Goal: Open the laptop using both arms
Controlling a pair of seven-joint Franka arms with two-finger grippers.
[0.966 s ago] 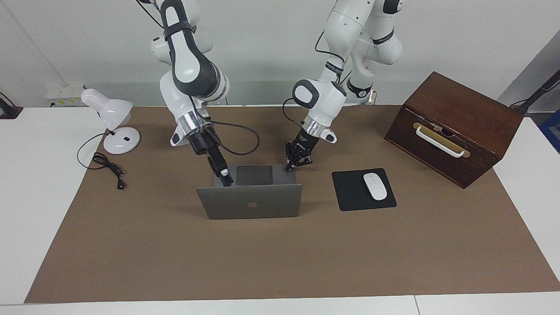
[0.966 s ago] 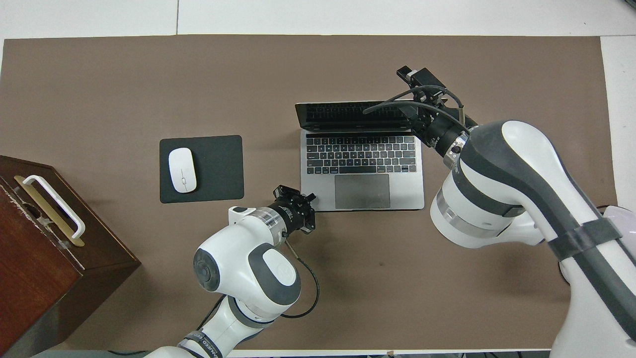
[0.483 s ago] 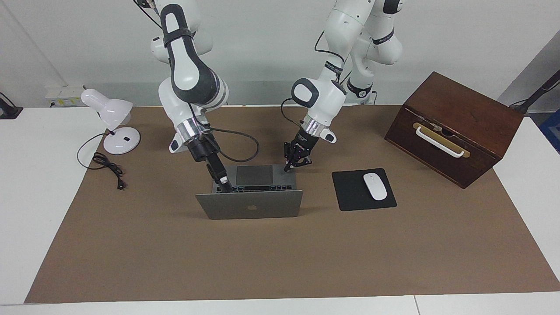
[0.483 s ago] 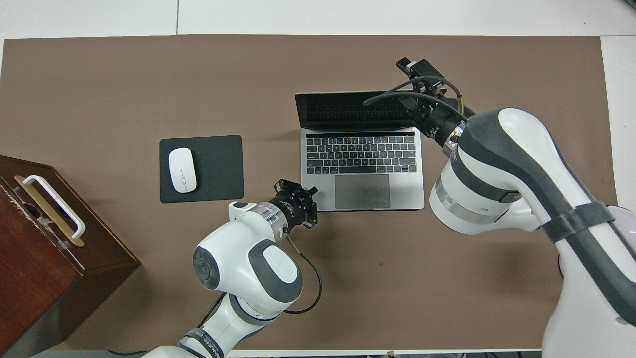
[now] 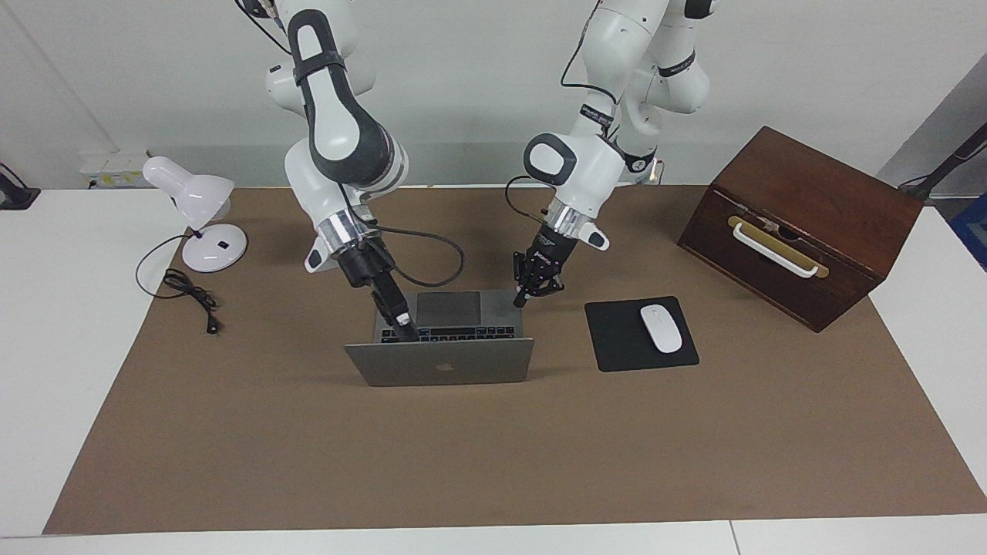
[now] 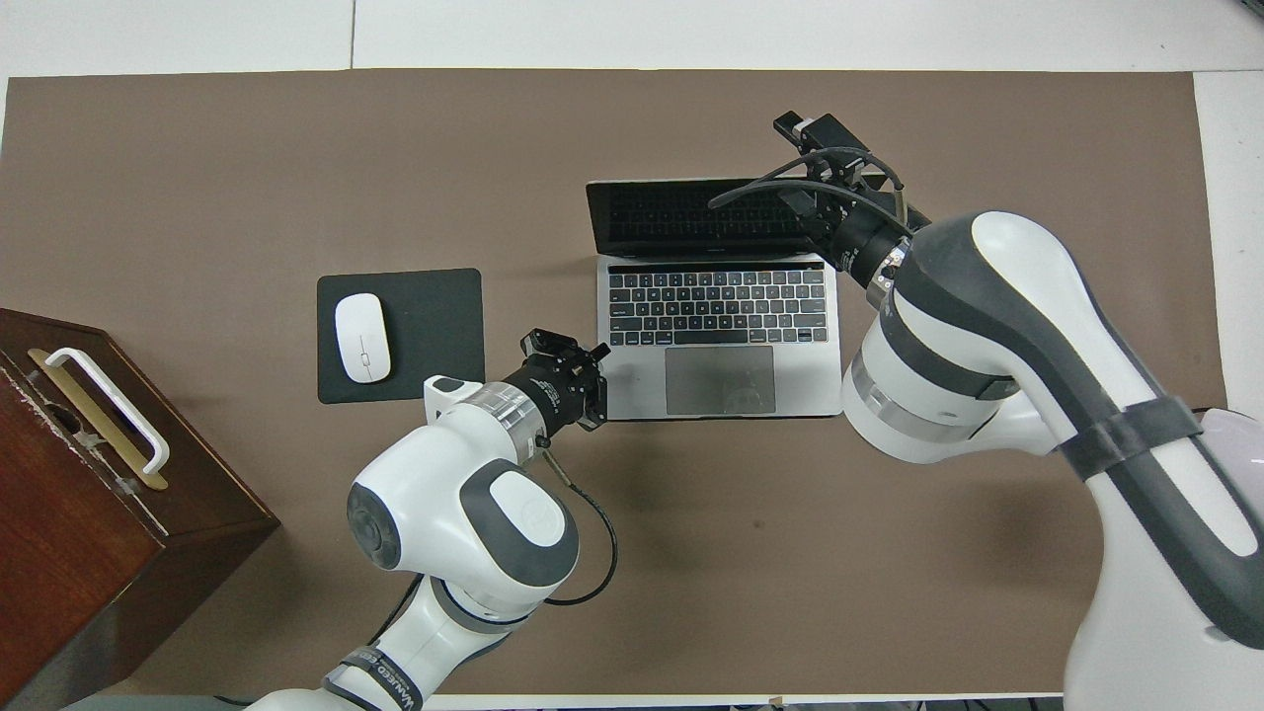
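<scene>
The silver-grey laptop [image 5: 439,364] [image 6: 721,385] stands open on the brown mat, its lid leaning back away from the robots and its keyboard and trackpad showing. My right gripper [image 5: 405,330] [image 6: 793,123] reaches over the keyboard at the right arm's end of the laptop and rests against the inside of the lid near its upper edge. My left gripper [image 5: 526,299] [image 6: 592,357] is shut and empty. It hovers just beside the deck's corner nearest the robots, at the left arm's end.
A black mouse pad [image 5: 617,343] [image 6: 434,336] carrying a white mouse [image 5: 661,328] [image 6: 361,338] lies beside the laptop toward the left arm's end. A wooden box [image 5: 802,223] [image 6: 89,513] stands at that end. A white desk lamp [image 5: 197,208] and its cord [image 5: 189,293] sit at the right arm's end.
The lid has tipped further back, and the right gripper has followed it. The left gripper has come off the deck's corner and shifted toward the mouse pad.
</scene>
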